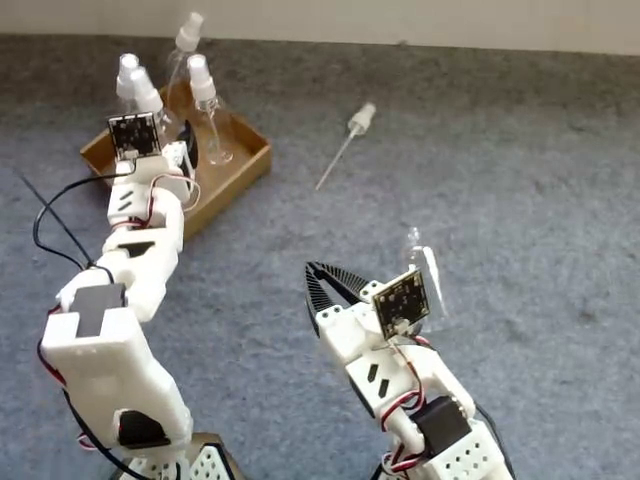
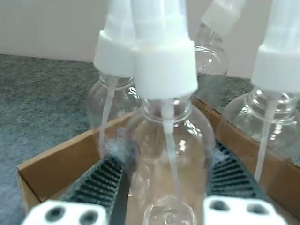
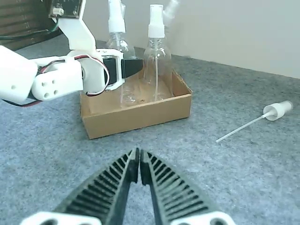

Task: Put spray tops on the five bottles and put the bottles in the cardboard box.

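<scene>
Where the left gripper (image 2: 166, 158) clamps, a bottle (image 2: 168, 117) stands inside the cardboard box (image 2: 56, 164).

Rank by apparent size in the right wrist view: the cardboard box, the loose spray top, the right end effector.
1. right end effector: looks largest, though its nearness to the camera inflates it.
2. cardboard box.
3. loose spray top: plainly smallest.

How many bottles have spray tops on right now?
4, all at the cardboard box: one held by the left gripper, one close behind it, one beside it, one tilted at the back. The bottle by the right arm looks uncapped. None seems hidden.
</scene>
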